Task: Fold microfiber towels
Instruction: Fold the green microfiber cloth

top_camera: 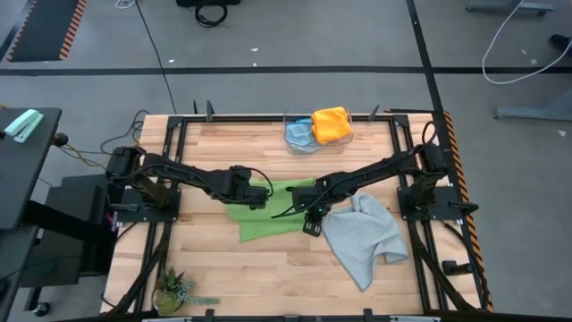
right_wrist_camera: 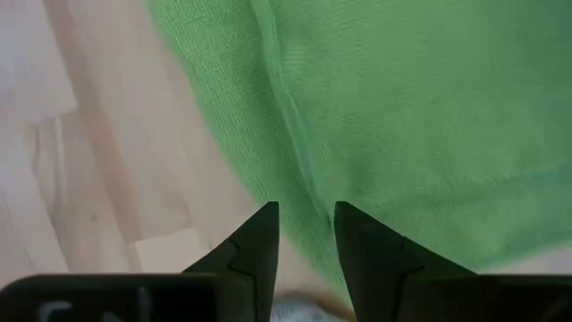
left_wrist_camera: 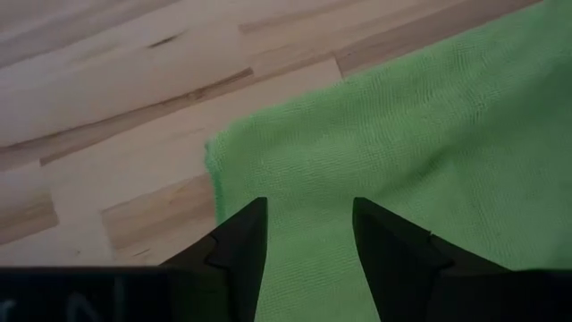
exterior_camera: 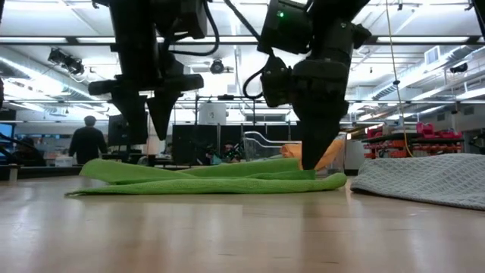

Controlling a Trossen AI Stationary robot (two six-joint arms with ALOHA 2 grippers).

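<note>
A wooden table [top_camera: 223, 259] carries the green towel [top_camera: 273, 219] at its centre, partly folded. The left gripper [top_camera: 257, 199] hangs above the towel's 10 o'clock corner, jaws apart, empty. The right gripper [top_camera: 310, 225] stands at its 4 o'clock edge, jaws narrowly parted. The grey towel [top_camera: 366, 237] lies at 3 o'clock.

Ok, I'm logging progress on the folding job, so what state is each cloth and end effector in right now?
Bright green microfiber towel: partly folded, flat on table.
Light grey microfiber towel: unfolded, rumpled, beside the green one.
Yellow-orange towel: bunched in the clear container.
Light blue towel: bunched in the same container.
Left end effector: open above the green towel.
Right end effector: open at its edge.
</note>
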